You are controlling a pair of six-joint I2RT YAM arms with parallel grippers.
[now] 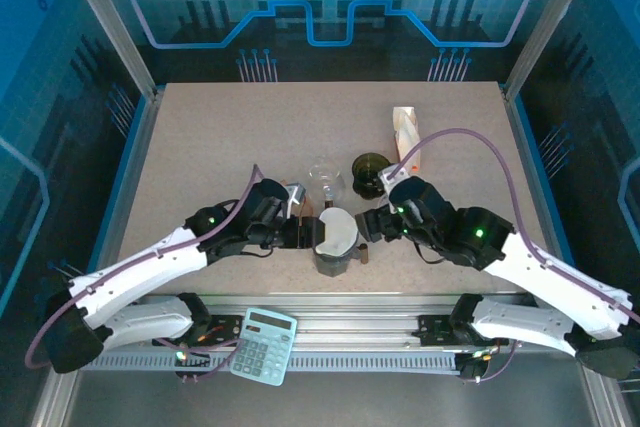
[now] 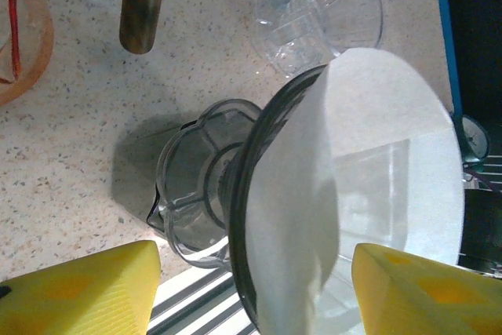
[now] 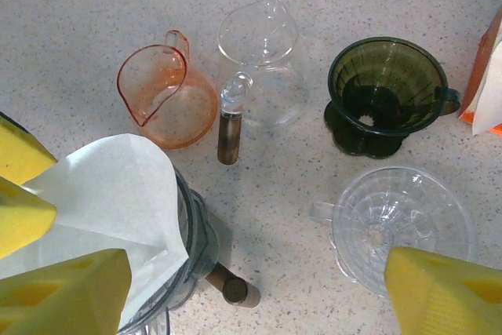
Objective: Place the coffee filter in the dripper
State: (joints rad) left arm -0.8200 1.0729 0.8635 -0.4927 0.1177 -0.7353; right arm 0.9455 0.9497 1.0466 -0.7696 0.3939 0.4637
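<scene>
Left wrist view has the left claw [image 2: 255, 256] with its yellow fingers [image 2: 78, 292] spread wide. Right between them sits the smoky grey see-through dripper [image 2: 196, 194], with the white paper coffee filter [image 2: 384, 170] already in its mouth. The filter stands proud of the rim and, to my eye, is not yet pressed down against the walls.

From the right wrist, the right claw [image 3: 255, 260] is spread apart too, gripping nothing. The filter's loose edge lies just by the finger at the lower left of that view.

The paper looks feather-light, thin and floppy, so I'd expect it to crease or tear under a hard squeeze. I'd pinch it gently at the raised upper edge, or nudge it down from inside. The dripper looks light enough to tip if shoved.

Just past the right claw's other finger lies a clear ribbed plastic dripper [image 3: 400, 221]. Farther out stand an orange glass jug [image 3: 169, 103], a clear glass carafe with a brown handle [image 3: 259, 37] and a dark green dripper [image 3: 384, 88].
</scene>
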